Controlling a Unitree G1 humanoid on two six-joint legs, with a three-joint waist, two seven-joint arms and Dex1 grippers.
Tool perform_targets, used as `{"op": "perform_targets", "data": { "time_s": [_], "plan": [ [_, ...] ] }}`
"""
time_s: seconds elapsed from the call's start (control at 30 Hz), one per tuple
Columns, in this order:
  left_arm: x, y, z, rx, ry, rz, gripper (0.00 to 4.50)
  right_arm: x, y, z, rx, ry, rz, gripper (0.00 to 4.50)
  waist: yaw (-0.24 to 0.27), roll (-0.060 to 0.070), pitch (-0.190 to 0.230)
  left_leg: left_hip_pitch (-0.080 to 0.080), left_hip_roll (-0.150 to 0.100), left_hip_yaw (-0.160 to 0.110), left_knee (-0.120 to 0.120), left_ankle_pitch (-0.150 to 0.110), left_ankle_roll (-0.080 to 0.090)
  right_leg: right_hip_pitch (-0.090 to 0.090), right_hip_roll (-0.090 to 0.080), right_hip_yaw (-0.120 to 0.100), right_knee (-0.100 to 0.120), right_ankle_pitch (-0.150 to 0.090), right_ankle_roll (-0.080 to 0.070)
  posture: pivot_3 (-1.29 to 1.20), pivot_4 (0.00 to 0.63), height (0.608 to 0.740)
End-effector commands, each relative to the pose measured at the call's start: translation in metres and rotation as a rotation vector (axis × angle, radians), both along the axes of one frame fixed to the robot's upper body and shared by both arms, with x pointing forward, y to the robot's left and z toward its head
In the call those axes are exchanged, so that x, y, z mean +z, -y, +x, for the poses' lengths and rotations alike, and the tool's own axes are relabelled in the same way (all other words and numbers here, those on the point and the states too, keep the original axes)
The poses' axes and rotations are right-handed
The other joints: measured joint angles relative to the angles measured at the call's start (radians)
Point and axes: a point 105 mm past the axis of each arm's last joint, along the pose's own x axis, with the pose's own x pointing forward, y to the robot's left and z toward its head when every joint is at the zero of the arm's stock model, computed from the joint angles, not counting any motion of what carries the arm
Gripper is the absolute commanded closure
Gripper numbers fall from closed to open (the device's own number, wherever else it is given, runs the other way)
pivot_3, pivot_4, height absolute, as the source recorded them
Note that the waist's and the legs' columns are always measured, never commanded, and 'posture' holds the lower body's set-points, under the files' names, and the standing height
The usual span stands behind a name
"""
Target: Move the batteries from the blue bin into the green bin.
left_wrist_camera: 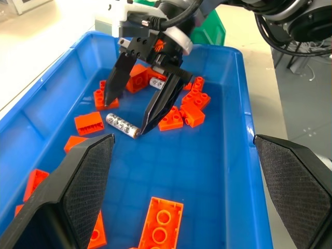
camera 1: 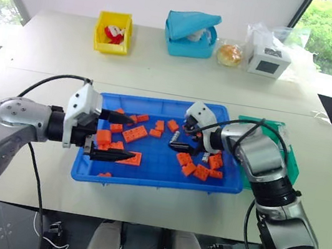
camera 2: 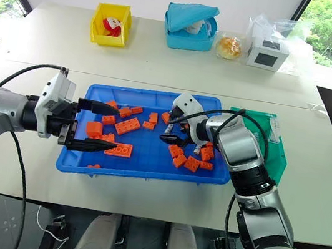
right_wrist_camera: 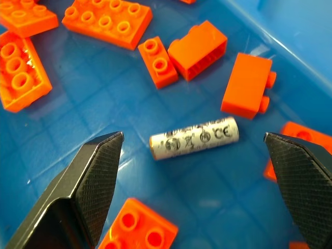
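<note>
The blue bin [camera 1: 144, 181] lies in front of me with orange bricks scattered inside. One silver battery [right_wrist_camera: 194, 137] lies flat on its floor. My right gripper [left_wrist_camera: 124, 115] is open and points down over it, one finger on each side, not touching it. A second battery [left_wrist_camera: 155, 83] lies nearer me among bricks, under the right wrist. Empty and open, my left gripper [camera 1: 131, 137] hovers over the bin's left part, pointing across it. The green bin [camera 1: 289, 163] stands against the blue bin's right side, partly hidden by my right arm.
Orange bricks [camera 1: 134, 134] lie close around the batteries. At the table's far edge stand a yellow bin [camera 1: 112, 32], a teal bin [camera 1: 190, 37], a wrapped bun [camera 1: 229, 54] and a white box [camera 1: 268, 60].
</note>
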Motion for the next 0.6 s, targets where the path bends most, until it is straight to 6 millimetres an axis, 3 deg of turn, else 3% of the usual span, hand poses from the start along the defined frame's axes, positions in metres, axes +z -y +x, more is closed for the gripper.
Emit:
{"op": "perform_targets", "data": {
  "time_s": [0.03,0.3,0.4,0.5,0.6],
  "plan": [
    [0.009,0.001,0.0,-0.009,0.048,-0.006,0.0,0.0,-0.005,0.0,0.025,0.004,0.006,0.03,0.0,0.0,0.0,0.0,0.0,0.0,0.0,0.0,0.0,0.0,0.0,0.0,0.0,0.0,0.0,0.0,0.15,0.736],
    [0.009,0.0,-0.001,0.001,0.05,-0.008,0.0,-0.016,-0.007,-0.005,0.086,-0.006,-0.029,0.03,0.0,0.0,0.0,0.0,0.0,0.0,0.0,0.0,0.0,0.0,0.0,0.0,0.0,0.0,0.0,0.0,0.15,0.736],
    [0.009,-0.001,-0.001,0.004,0.05,-0.008,0.0,-0.011,-0.006,-0.007,0.105,0.013,-0.022,0.87,0.001,0.0,0.0,0.0,0.0,0.0,0.0,0.0,0.0,0.0,0.0,0.0,0.0,0.0,0.0,0.0,0.15,0.736],
    [0.009,-0.002,0.0,0.006,0.05,-0.008,0.0,0.009,-0.007,-0.012,0.127,0.039,0.032,2.25,0.001,0.0,0.0,0.0,0.0,0.0,0.0,0.0,0.0,0.0,0.0,0.0,-0.001,0.0,0.0,0.0,0.15,0.736],
    [0.009,-0.002,0.001,0.007,0.052,-0.01,0.0,0.043,0.004,-0.015,0.099,0.074,0.101,2.25,0.002,0.0,0.0,0.0,0.0,0.0,0.0,0.0,0.0,0.0,0.0,0.0,0.0,0.0,0.0,0.0,0.15,0.736]
  ]
}}
